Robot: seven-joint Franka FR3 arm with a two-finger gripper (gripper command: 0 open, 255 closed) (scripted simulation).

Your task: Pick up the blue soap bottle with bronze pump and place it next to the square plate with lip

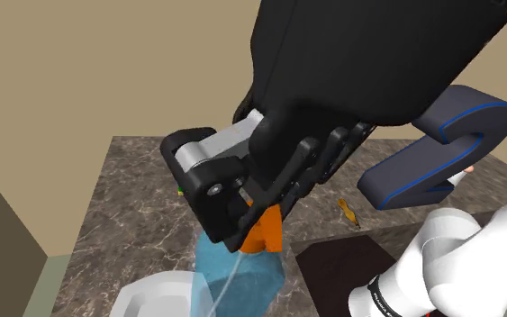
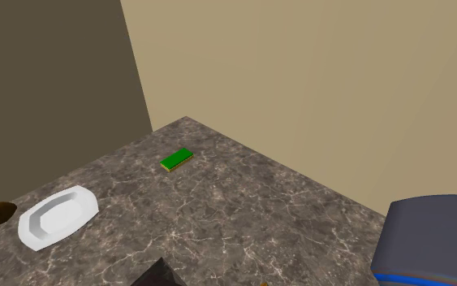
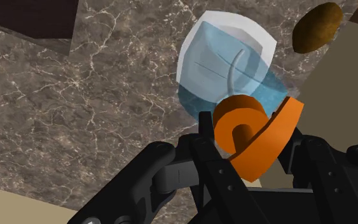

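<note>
Gripping looks solid from where I'm sitting: your gripper is clenching its jaws on the orange pump of the see-through blue soap bottle. The bottle is hanging off them, clear of the marble counter as far as I can judge. Its long axis is running straight out from the jaws, pump end in the pinch and the blue body pointing away toward the counter, so in the wrist view you're basically looking down the bottle's length. That's the bit I'd be watching, because in that view the body is sitting right over the white plate, but that's only the camera's line of sight: the bottle is actually hanging off to the side of the plate. In the shoulder view the plate is peeking out at the bottle's lower left, the two overlapping in the picture. I'm guessing you're in the carry part, pick done, drop-off not yet. When lowering it, I'd be staying clear of the plate so the base is landing on marble just beside the rim. Other stuff is lying well apart from that spot: a green block further along the counter, a brown round thing past the plate, and a big grey-blue curvy object behind your hand.
</note>
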